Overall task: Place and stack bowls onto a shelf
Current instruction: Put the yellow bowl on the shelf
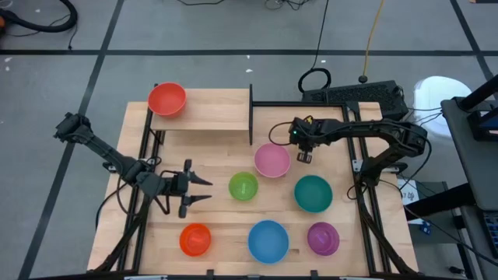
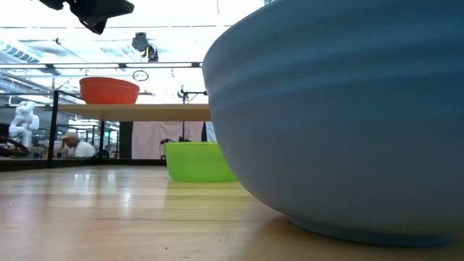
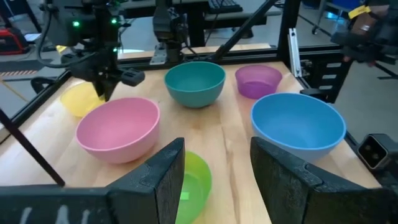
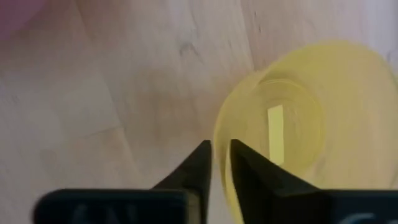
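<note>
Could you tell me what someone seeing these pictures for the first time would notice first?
Probably the scatter of bright bowls on the table: pink bowl, green bowl, teal bowl, orange bowl, blue bowl and purple bowl. A red bowl sits alone on the shelf. The right gripper pinches a yellow bowl's rim beside the pink one.

Evenly lit from overhead, with soft, faint shadows under the bowls on the bench (image 1: 226,225). Bright ceiling lights washing out the low view's background (blue bowl (image 2: 348,116) looming close and soft). Blurred throughout around the yellow bowl (image 4: 298,137).
</note>
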